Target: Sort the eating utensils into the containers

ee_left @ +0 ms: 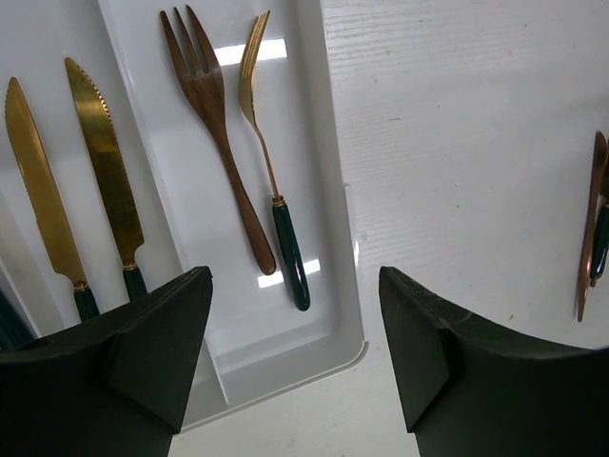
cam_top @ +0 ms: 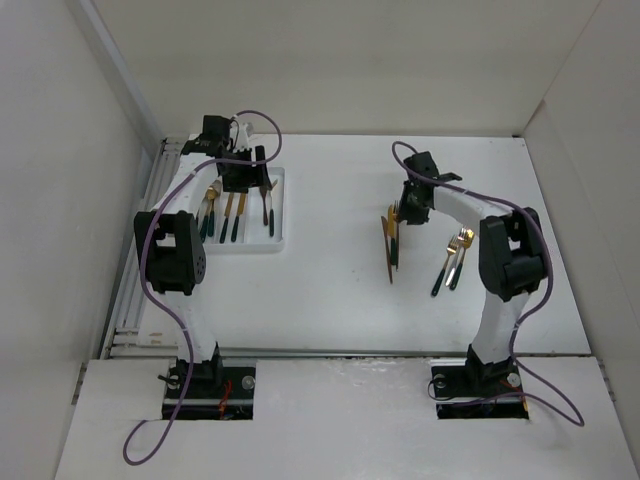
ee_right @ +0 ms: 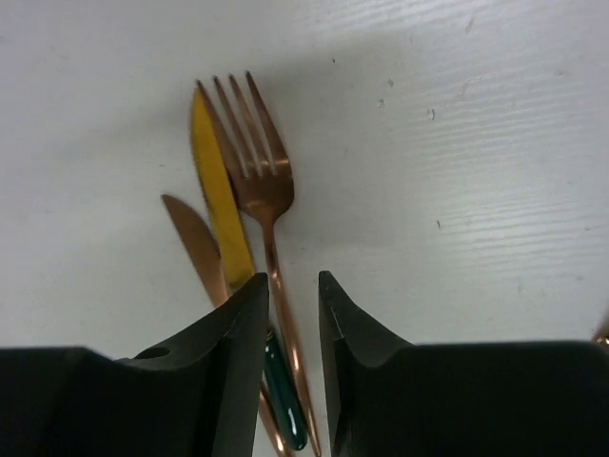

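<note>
The white tray (cam_top: 281, 232) lies at the back left. In the left wrist view the tray (ee_left: 335, 238) holds two gold knives (ee_left: 100, 162) in one compartment and two forks (ee_left: 224, 162) in the compartment beside it. My left gripper (cam_top: 240, 172) hovers over the tray's end, open and empty (ee_left: 295, 286). A small pile of utensils (cam_top: 392, 245) lies mid-table: a copper fork (ee_right: 255, 167), a gold knife (ee_right: 217, 190) and a copper knife (ee_right: 195, 243). My right gripper (cam_top: 410, 207) is low over them, its jaws (ee_right: 290, 281) narrowly open astride the fork's stem.
Three utensils, forks among them (cam_top: 454, 260), lie right of the pile, near the right arm's elbow. The pile also shows at the right edge of the left wrist view (ee_left: 590, 228). White walls enclose the table on the left, back and right.
</note>
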`<state>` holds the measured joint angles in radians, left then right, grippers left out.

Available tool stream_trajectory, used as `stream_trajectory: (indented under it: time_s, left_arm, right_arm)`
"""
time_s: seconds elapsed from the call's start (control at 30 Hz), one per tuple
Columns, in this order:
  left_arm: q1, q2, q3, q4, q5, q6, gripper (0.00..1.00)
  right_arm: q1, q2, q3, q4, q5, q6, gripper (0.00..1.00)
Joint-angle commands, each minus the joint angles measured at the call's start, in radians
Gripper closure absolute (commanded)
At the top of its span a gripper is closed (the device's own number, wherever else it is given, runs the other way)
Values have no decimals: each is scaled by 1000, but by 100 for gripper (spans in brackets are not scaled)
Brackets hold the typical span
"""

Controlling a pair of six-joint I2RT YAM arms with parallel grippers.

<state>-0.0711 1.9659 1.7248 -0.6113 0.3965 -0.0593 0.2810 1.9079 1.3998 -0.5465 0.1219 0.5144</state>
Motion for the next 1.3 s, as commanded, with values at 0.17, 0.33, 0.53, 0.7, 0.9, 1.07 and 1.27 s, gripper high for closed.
stream_trajectory:
  time_s: [0.17,0.33,0.53,0.7,0.9,1.07,1.27]
  left_arm:
    - [1,-73,-33,10,18,13,32]
    - [1,-73,-33,10,18,13,32]
    - [1,-93,-42,19,18,13,32]
    - [-91,-116,-42,8,86,103,29]
    - [-267,-114,2,-34,355,202,26]
    - [-334,-91,79,-54,419,220,25]
    - [-343,-101,62,-45,455,197,21]
  right_arm:
    - [32,145,87,-66,-77,-45,70]
    - [32,164,87,-66,-64,-24,79]
    - [32,113,67,-44,-4,7,100]
    - [53,-73,67,-21,182,30,100]
    - [156,-216,163,89,138,116,100]
    - [215,-156,251,112,10,243,100]
    - [254,-121,297,154,-88,297,100]
